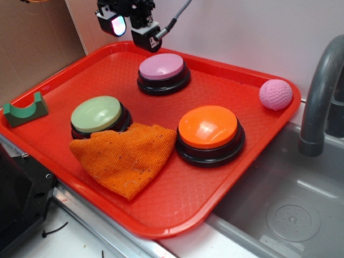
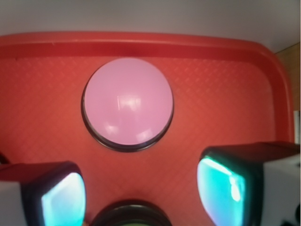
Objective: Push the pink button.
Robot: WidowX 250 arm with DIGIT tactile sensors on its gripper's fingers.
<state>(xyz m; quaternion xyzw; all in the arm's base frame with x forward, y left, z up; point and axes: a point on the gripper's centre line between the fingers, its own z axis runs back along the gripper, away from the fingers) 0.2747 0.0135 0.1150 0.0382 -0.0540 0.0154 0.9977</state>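
Hovering above the tray's far side, your gripper has fingers spread apart, pink button just below and untouched, likely lined up for a downward press.

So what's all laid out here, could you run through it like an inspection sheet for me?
Surface: red tray, textured, beside a sink.
Job's things: pink button at the tray's far side, cap unobstructed, nothing touching it.
Clutter: green button; orange button; orange cloth lying against the green button; pink ball at the tray's right rim; green block at the left rim.
Grippers: gripper above the tray, on the near side of the pink button, fingers apart, holding nothing.
Cables: grey cable running up from the gripper.
Surroundings: sink basin and grey faucet to the right; cardboard at left.
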